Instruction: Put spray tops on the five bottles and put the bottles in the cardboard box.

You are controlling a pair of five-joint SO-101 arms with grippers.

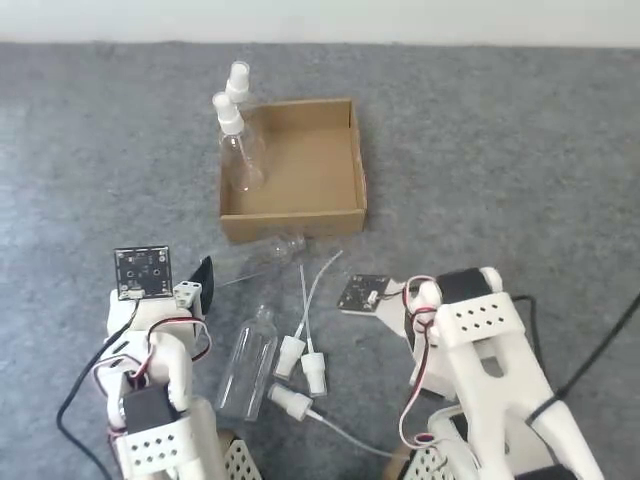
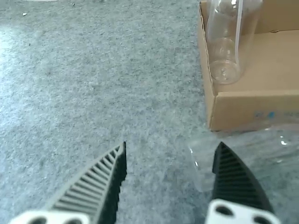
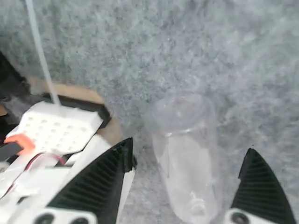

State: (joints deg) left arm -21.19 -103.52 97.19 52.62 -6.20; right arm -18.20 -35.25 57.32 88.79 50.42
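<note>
Both hands were open. The left hand (image 2: 171, 145) hung spread wide over the grey carpeted bench (image 1: 500, 150), its black ribbed fingers (image 2: 110, 179) gripping nothing. A clear uncapped plastic bottle (image 1: 281, 245) lay on its side near one finger, just in front of the open brown cardboard box (image 1: 300, 215). In the high view that box sat upper centre. Against its left wall a clear bottle with a white spray top (image 1: 241, 152) stood leaning inside. A second capped bottle (image 1: 238, 78) stood just behind it, and whether that one was in the box or outside it could not be told. The right hand (image 3: 189, 145) was spread as well, with another uncapped clear bottle (image 1: 248, 365) lying on the bench between its fingers, apparently not pinched. In the high view another bottle lay lower centre, and three loose white spray tops (image 1: 314, 372) with thin tubes lay just to its right.
</note>
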